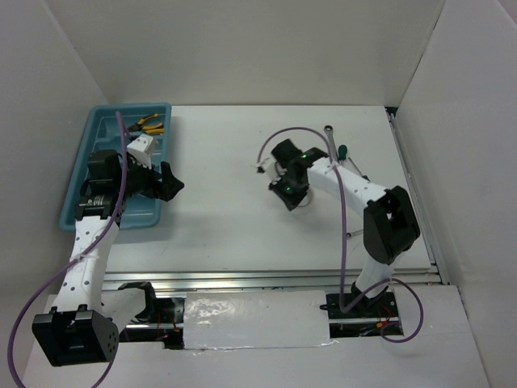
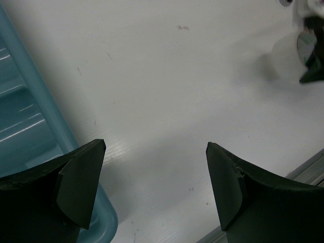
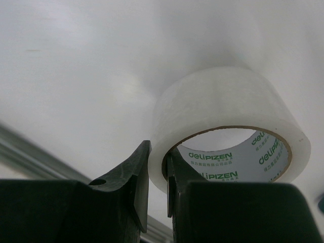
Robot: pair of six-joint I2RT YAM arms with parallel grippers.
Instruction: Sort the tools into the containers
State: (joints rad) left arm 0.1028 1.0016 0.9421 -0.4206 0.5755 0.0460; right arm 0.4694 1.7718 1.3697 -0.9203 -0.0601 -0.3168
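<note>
White tabletop (image 1: 234, 153): right end effector (image 3: 158, 158) pinches tape ring (image 3: 223, 106); left end effector (image 2: 156, 147) wide beside tray (image 2: 46, 117).

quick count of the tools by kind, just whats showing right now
pliers: 2, in the tray
wrench: 2 in view
screwdriver: 2, one green handle and one shaft show
tape ring: 1, pinched by the right gripper
total: 7 tools

Cloudy glossy film on tape ring (image 3: 223, 101), printed white paper core. Smooth shiny blue plastic tray (image 2: 20, 126); table (image 2: 177, 91) beside it matt white.
</note>
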